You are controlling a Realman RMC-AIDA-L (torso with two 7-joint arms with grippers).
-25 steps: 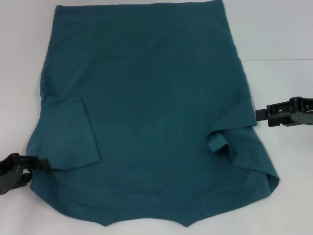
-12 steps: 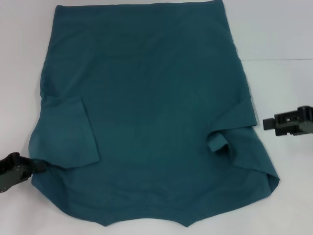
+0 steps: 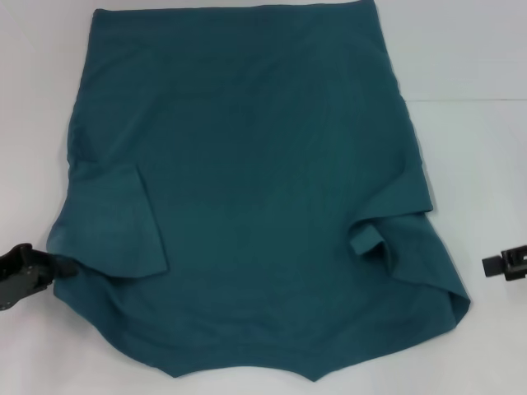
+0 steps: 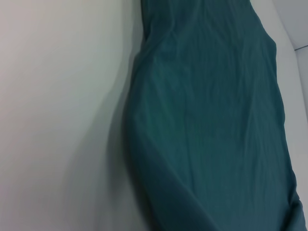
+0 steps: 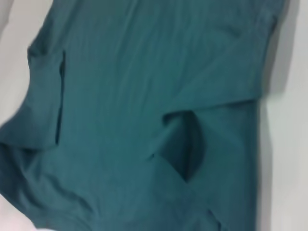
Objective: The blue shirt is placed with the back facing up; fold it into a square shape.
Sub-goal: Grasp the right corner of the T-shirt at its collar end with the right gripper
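Observation:
The blue shirt (image 3: pixel 255 164) lies flat on the white table, hem at the far side and collar end towards me. Its left sleeve (image 3: pixel 115 222) is folded in flat over the body. Its right sleeve (image 3: pixel 399 202) is folded in too, with a raised pucker at its tip. My left gripper (image 3: pixel 66 266) is at the shirt's near left edge, touching the cloth just under the folded sleeve. My right gripper (image 3: pixel 494 264) is low at the far right, apart from the shirt. The shirt also shows in the left wrist view (image 4: pixel 211 120) and the right wrist view (image 5: pixel 144 96).
The white table (image 3: pixel 478 148) shows bare to the right and left of the shirt. A seam line in the surface (image 3: pixel 469 100) runs across on the right side.
My right gripper has pulled away from the shirt's right sleeve, moving right and towards me to the picture's edge. My left gripper has shifted slightly left at the shirt's edge.

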